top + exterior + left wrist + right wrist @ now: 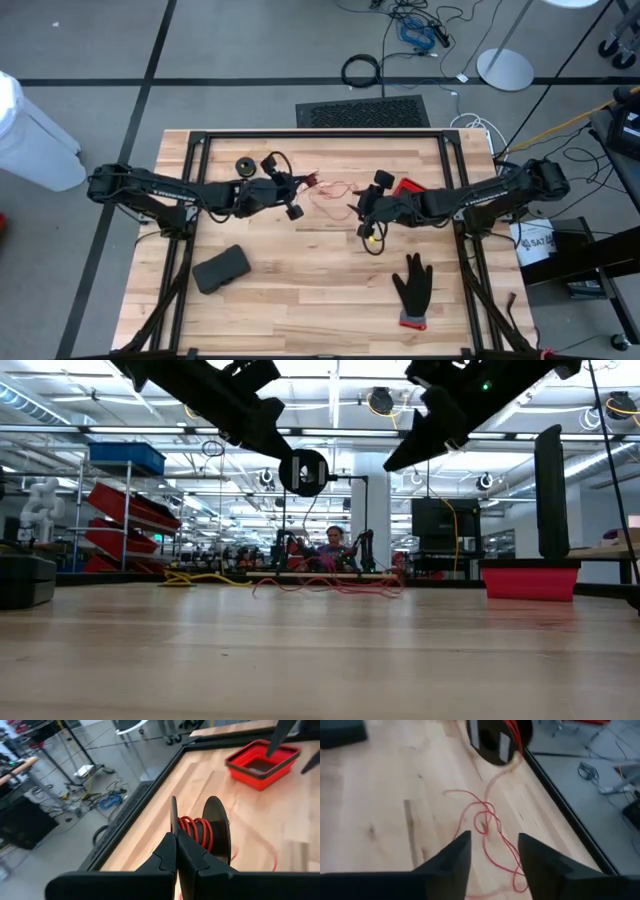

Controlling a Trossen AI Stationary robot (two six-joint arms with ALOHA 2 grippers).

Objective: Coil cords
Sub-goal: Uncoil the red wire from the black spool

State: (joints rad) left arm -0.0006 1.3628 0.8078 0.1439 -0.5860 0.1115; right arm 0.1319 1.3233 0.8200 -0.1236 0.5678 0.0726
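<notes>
Spool (pixel 207 832) of red cord (pixel 487 827) sits pinched in my left gripper (pixel 175 847), raised above the table (pixel 300 300). My right gripper (pixel 492 852) hangs partly open over the loose red loops, holding nothing.

**Table layout**

The cord (pixel 335 192) lies loose mid-table between the two tools. A tray (pixel 407 187) sits behind the right tool (pixel 366 222); a glove (pixel 413 288) lies near the front edge, right; a pouch (pixel 221 268) front left.

The table (pixel 380 795) was pale, matt, grained wood. The spool (pixel 216 832) looked like smooth black plastic, wound with thin red cord (pixel 197 831). The red tray (pixel 262 759) seemed matt, rubbery plastic.
</notes>
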